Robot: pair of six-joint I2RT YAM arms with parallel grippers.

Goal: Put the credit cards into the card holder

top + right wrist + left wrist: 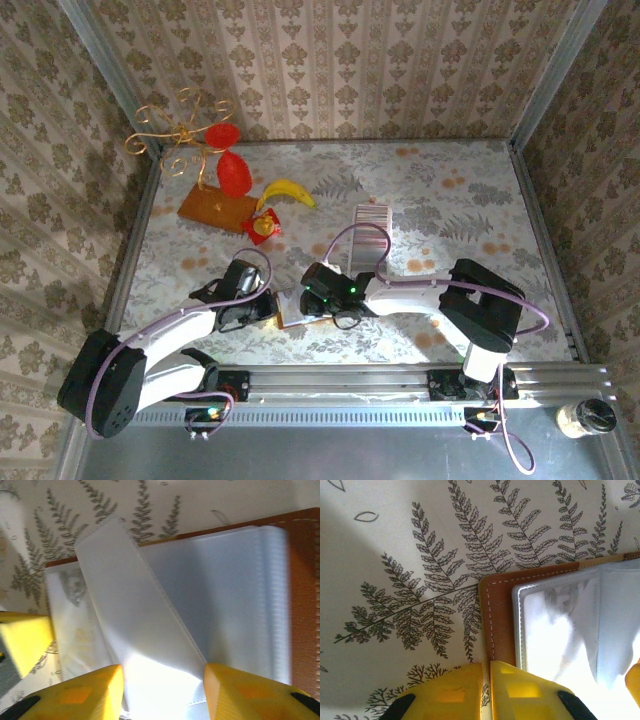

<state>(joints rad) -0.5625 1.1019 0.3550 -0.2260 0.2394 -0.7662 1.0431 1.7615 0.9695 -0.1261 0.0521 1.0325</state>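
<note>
The card holder (292, 310) lies open on the fern-print cloth between my two grippers, brown leather (498, 615) round pale plastic sleeves (225, 590). My left gripper (486, 667) is shut; one finger overlaps the holder's stitched edge and cloth shows through the thin slit. My right gripper (162, 672) is open over the holder, and a pale translucent sleeve flap (135, 610) runs slantwise between its fingers. In the top view the left gripper (250, 303) and right gripper (308, 298) stand at either side of the holder. The credit cards (370, 235) lie behind in a striped strip.
A banana (288, 190), a small red square (265, 228), an orange-brown board (218, 208) and a red ornament (230, 170) on a gold wire stand sit at the back left. A jar (585, 417) stands off the table, near right. Walls enclose three sides.
</note>
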